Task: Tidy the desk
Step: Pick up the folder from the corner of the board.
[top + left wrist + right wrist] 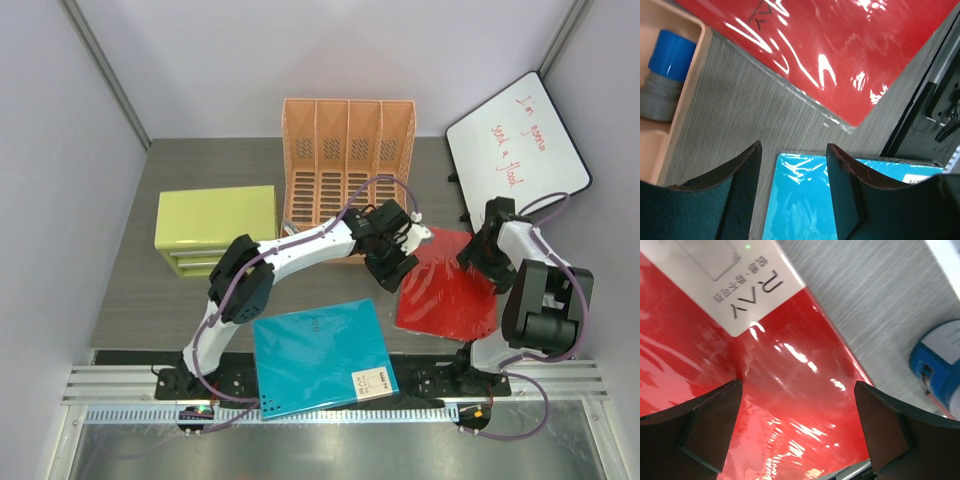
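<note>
The dark grey table [125, 300] spread beneath everything. At its left stood a lime-green drawer cabinet [215, 230], with a teal notebook [322, 355] lying at the near edge and an orange file rack [345, 150] at the back. The left tool [792, 150] hung just in front of the rack, jaws apart and empty. Further right, a red folder [445, 290] lay flat with the right tool [797, 390] above it, spread wide and holding nothing. A whiteboard [517, 140] sat in the far right corner.
</note>
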Available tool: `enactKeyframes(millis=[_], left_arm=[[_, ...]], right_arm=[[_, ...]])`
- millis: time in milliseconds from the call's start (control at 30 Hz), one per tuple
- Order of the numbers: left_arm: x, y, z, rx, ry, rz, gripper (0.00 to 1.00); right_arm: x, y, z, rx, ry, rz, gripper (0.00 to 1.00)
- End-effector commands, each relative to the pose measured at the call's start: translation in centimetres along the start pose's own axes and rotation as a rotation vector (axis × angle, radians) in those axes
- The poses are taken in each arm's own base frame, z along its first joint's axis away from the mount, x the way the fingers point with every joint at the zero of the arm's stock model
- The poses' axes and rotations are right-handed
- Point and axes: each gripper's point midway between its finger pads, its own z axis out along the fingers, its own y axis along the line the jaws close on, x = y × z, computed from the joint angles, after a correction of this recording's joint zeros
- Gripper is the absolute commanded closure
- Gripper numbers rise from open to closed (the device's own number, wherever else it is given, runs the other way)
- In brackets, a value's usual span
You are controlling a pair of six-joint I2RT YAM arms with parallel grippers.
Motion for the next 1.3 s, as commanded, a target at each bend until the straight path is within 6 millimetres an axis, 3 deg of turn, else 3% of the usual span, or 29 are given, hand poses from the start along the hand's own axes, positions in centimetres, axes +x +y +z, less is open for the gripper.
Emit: enactKeyframes(millis=[0,67,200,433,767,933,1267], left_arm=[[-3.2,-0.4,-0.3,-0.003,-0.078,0.053,0.45],[-3.8,-0.3,0.4,-0.011,-0.081,0.058,0.45],[-4.4,0.5,1.9,-0.038,-0.078,0.06,0.47],[-3.1,1.5,4.1,-0.099,-0.018,0.055,0.48],[-2.1,0.2,5.2,-0.037,0.02,0.065,0.48],[-2.0,-0.1,6.5,-0.011,0.028,0.028,0.48],[-2.8,-0.2,8.1,0.001,0.013,0.027,0.48]], right_arm=[[0.5,1.6,0.5,-0.103,0.046,-0.005,0.0],[1.0,2.5,0.6,-0.154,0.078,0.002,0.0],[1.3,2.4,0.7,-0.17,0.097,0.025,0.0],[1.3,1.5,0.9,-0.156,0.094,0.059,0.0],[2.4,1.6,1.7,-0.186,0.127,0.091,0.0],[3.6,3.2,1.8,-0.293,0.195,0.134,0.0],[4.0,4.6,1.3,-0.41,0.222,0.184,0.0]])
